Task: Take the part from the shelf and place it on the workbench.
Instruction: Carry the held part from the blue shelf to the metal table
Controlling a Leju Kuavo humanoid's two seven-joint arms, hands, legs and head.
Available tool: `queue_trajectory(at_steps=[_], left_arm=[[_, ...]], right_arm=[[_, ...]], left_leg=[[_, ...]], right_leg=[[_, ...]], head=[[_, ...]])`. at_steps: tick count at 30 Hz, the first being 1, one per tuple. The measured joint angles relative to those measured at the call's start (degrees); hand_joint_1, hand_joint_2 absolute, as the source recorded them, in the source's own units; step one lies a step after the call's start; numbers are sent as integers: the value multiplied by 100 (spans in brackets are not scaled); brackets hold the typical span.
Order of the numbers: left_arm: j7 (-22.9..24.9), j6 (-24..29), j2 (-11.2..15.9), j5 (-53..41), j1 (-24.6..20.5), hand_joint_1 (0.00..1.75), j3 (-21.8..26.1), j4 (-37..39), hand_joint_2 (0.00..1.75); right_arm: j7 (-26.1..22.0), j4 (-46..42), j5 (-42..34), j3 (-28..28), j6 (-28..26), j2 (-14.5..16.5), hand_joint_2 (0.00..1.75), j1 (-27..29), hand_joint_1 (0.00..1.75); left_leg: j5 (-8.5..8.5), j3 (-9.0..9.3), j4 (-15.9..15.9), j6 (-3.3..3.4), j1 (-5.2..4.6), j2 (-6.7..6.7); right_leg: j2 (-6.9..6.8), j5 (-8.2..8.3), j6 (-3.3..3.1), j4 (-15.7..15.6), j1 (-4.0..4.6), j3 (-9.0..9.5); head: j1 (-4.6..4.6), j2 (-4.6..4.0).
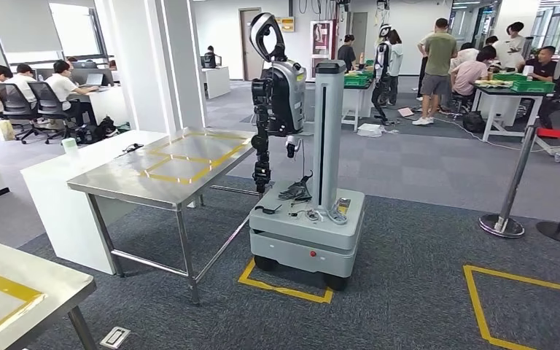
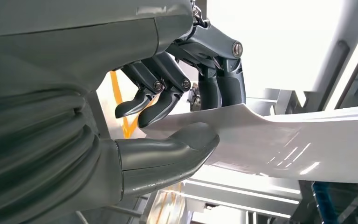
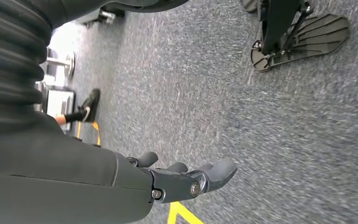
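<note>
A flat white part (image 2: 284,140) with a curved edge lies in my left hand (image 2: 168,121), thumb pressed under it and dark fingers (image 2: 223,84) curled over its top. The steel workbench (image 1: 168,171), marked with yellow tape squares, stands ahead to the left in the head view. My right hand (image 3: 186,179) hangs over grey carpet, its fingers loosely stretched and holding nothing.
Another robot on a grey wheeled base (image 1: 306,226) stands right beside the workbench's right end. A white counter (image 1: 51,197) adjoins the bench on the left. A taped table corner (image 1: 14,292) is near left. Stanchions (image 1: 507,211) and seated people are farther off.
</note>
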Motion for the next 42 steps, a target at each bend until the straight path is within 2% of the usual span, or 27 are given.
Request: queue_trajectory(at_steps=[2,3,5,7,9,11,12,13,14,16,18,20,21,22,24,25,27,28,29,30,32,33,35,36,38,40,42], left_arm=[[-5,-16,21,31,-3,175,0,-13,175],[-4,-22,29,40,-2,175,1,-14,175],[3,-31,43,83,27,175,5,-27,175],[14,-58,55,173,42,175,16,-59,175],[26,-86,60,239,40,175,21,-81,175],[36,-101,59,257,45,175,21,-81,175],[44,-115,59,274,47,175,22,-81,175],[54,-132,60,295,47,175,22,-80,175],[66,-151,60,321,45,175,22,-80,175],[85,-173,61,354,30,175,22,-78,175],[92,-175,63,364,17,175,21,-75,175],[92,-175,72,369,25,175,22,-79,175],[91,-175,80,372,35,175,26,-84,175],[90,-175,92,374,32,175,29,-87,175],[90,-175,111,376,9,175,35,-90,175],[92,-175,117,379,-3,175,35,-85,175],[93,-175,117,399,1,175,35,-75,175],[93,-175,117,413,1,175,35,-72,175],[95,-175,117,424,-4,175,35,-73,175],[104,-176,117,425,-19,175,35,-73,175],[151,-180,121,413,-83,175,32,-59,175],[178,-182,122,406,-112,175,30,-44,175],[210,-195,131,403,-142,175,27,-3,175],[220,-201,139,403,-153,175,22,21,175],[249,-215,167,403,-216,175,-9,78,175],[273,-225,184,404,-288,175,-75,144,175],[279,-229,187,410,-329,175,-134,218,175]], right_arm=[[26,0,3,0,-3,-2,175,-5,0],[40,0,2,0,-4,-4,175,-10,0],[49,0,-16,-1,-2,-4,175,-30,0],[32,0,-35,-2,2,-4,175,-42,0],[11,0,-42,-3,4,-4,175,-31,0],[6,0,-44,-4,5,-4,175,-10,0],[6,0,-45,-5,4,-4,175,0,0],[13,0,-46,-5,4,-4,175,7,0],[23,0,-48,-6,3,-4,175,11,0],[38,1,-70,-9,2,-18,175,11,0],[32,1,-97,-12,2,-30,175,1,0],[18,1,-106,-14,2,-25,175,-16,0],[11,1,-108,-15,2,-22,175,-21,0],[3,1,-110,-16,2,-19,175,-19,0],[-8,0,-114,-22,2,-19,175,-5,0],[-11,0,-115,-27,2,-20,175,3,0],[-14,0,-116,-36,3,-20,175,10,0],[-17,0,-116,-39,4,-19,175,10,0],[-18,0,-116,-41,4,-17,175,8,0],[-8,0,-116,-42,5,-16,175,5,0],[116,0,-138,-47,2,-19,175,-4,0],[207,0,-155,-55,-1,-20,175,-13,0],[306,0,-177,-75,-15,-21,175,-36,0],[298,0,-171,-83,-25,-21,175,-48,0],[259,0,-150,-87,-44,-21,175,-53,0],[230,0,-163,-89,-30,-21,175,-40,0],[195,0,-218,-116,21,-10,175,-26,0]], left_leg=[[143,225,-440,69,-22,170],[135,232,-476,118,-39,170],[158,212,-488,200,-31,21],[182,215,-511,274,-1,-109],[203,209,-517,323,9,-233],[214,187,-514,346,-5,-389],[217,183,-512,351,-14,-477],[221,184,-510,350,-20,-568],[225,188,-509,346,-24,-655],[235,181,-503,319,-25,-812],[254,147,-505,254,-11,-955],[284,110,-531,168,4,-1089],[275,85,-512,137,-2,-1032],[208,27,-414,113,-15,-891],[-101,-222,117,77,-33,-478],[-282,-390,483,56,-26,-355],[-417,-582,940,16,-3,-269],[-335,-539,889,0,7,-242],[-171,-385,624,-12,15,-186],[3,-168,232,-19,19,-44],[191,169,-373,45,-5,192],[203,226,-489,98,-17,245],[205,201,-490,210,-30,113],[217,192,-497,245,-24,47],[250,176,-514,314,-2,-88],[276,141,-515,359,3,-224],[293,110,-511,375,-7,-384]], right_leg=[[-118,-50,69,38,24,29],[-175,-61,104,40,38,46],[-254,-80,172,28,31,89],[-5,-234,240,211,3,43],[371,-574,272,835,-13,-243],[490,-810,264,1529,-8,-607],[506,-776,248,1641,-3,-686],[528,-631,219,1524,5,-656],[583,-416,180,1205,16,-526],[864,-59,93,420,32,-199],[1013,40,66,46,51,-46],[875,56,60,0,52,-25],[797,75,37,-37,39,-8],[712,96,7,-79,21,10],[534,116,-41,-126,8,31],[445,111,-54,-126,11,31],[272,96,-53,-121,13,33],[188,87,-43,-117,8,38],[108,73,-26,-107,2,47],[33,52,-1,-90,3,60],[-104,-7,66,-41,33,79],[-163,-28,96,-25,53,89],[-280,-45,149,-24,63,116],[-246,-69,185,-3,49,127],[71,-271,257,275,17,26],[426,-639,280,981,4,-319],[505,-814,268,1575,6,-639]], head=[[2,0],[2,0],[4,0],[9,0],[16,0],[19,0],[20,0],[20,0],[20,0],[19,0],[18,0],[19,0],[15,0],[9,0],[-3,0],[-4,0],[-4,0],[-4,0],[-4,0],[-4,0],[-3,0],[-2,0],[-1,0],[-1,0],[0,0],[1,0],[2,0]])
